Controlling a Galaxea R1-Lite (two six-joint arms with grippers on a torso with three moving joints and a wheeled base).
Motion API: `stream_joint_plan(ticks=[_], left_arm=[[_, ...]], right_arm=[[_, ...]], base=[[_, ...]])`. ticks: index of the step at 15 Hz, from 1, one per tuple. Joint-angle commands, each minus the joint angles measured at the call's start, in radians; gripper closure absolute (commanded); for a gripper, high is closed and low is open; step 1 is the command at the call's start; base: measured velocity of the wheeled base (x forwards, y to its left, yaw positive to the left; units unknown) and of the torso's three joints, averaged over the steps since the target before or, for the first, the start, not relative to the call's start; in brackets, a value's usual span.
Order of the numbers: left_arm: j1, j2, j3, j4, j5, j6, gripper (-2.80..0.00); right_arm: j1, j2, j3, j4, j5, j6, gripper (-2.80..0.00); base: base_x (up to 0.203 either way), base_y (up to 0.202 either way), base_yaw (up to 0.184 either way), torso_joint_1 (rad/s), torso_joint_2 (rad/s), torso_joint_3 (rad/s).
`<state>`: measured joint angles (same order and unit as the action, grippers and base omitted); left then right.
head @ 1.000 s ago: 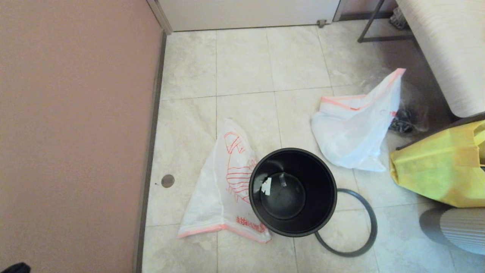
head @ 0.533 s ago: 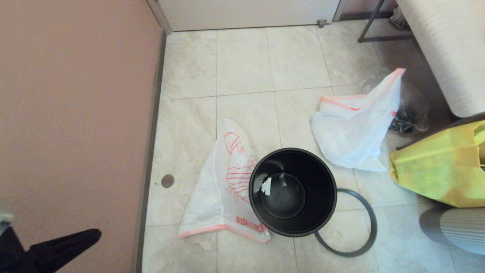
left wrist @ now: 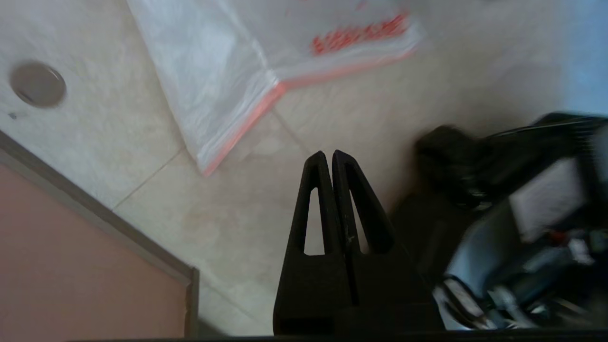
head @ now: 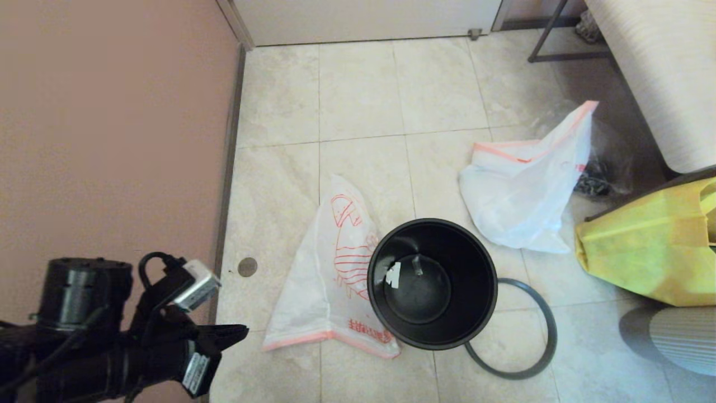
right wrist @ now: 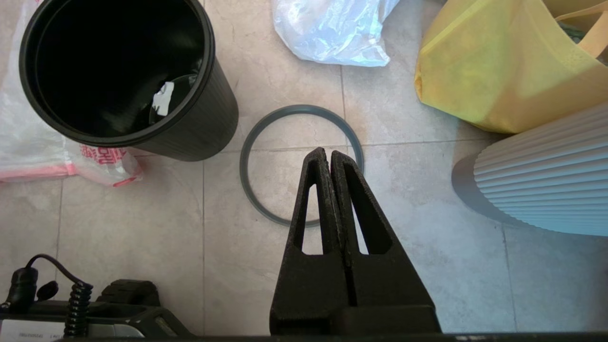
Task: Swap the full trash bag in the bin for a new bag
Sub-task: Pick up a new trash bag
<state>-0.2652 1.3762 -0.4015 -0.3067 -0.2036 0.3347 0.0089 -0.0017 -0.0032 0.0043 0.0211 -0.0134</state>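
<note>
The black bin (head: 432,282) stands upright on the tiled floor, with only a white scrap inside. Its grey ring (head: 552,327) lies flat on the floor to its right. The new bag (head: 330,280), flat with red print, lies left of the bin, one edge tucked under it. The full trash bag (head: 520,190) sits behind the bin to the right. My left gripper (head: 238,333) is shut and empty at the lower left, a short way from the new bag's pink hem (left wrist: 237,128). My right gripper (right wrist: 328,153) hangs shut and empty over the ring (right wrist: 299,108), out of the head view.
A pink wall (head: 112,140) runs along the left, close to my left arm. A large yellow bag (head: 649,252), a clear bag with dark contents (head: 601,168) and a white ribbed object (head: 682,336) crowd the right. A floor drain (head: 248,267) is near the wall.
My left arm has come down into the head view from the bottom left corner and reached rightward toward the new bag. Bags, bin and ring have not moved.
</note>
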Motion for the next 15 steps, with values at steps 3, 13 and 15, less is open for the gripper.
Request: stream_joint_plan(ticks=[3, 13, 15], left_arm=[[-0.031, 0.399, 0.014, -0.243, 0.093, 0.002, 0.00], [-0.048, 1.084, -0.115, -0.834, 0.306, 0.059, 0.00], [-0.051, 1.103, -0.132, -0.815, 0.351, 0.106, 0.00]], right_arm=[[0.000, 0.000, 0.000, 0.000, 0.000, 0.000, 0.00], [0.000, 0.000, 0.000, 0.000, 0.000, 0.000, 0.00], [0.000, 0.000, 0.000, 0.000, 0.000, 0.000, 0.00]], base=[[0.000, 0.000, 0.000, 0.000, 0.00, 0.000], [0.000, 0.000, 0.000, 0.000, 0.00, 0.000], [0.000, 0.000, 0.000, 0.000, 0.00, 0.000]])
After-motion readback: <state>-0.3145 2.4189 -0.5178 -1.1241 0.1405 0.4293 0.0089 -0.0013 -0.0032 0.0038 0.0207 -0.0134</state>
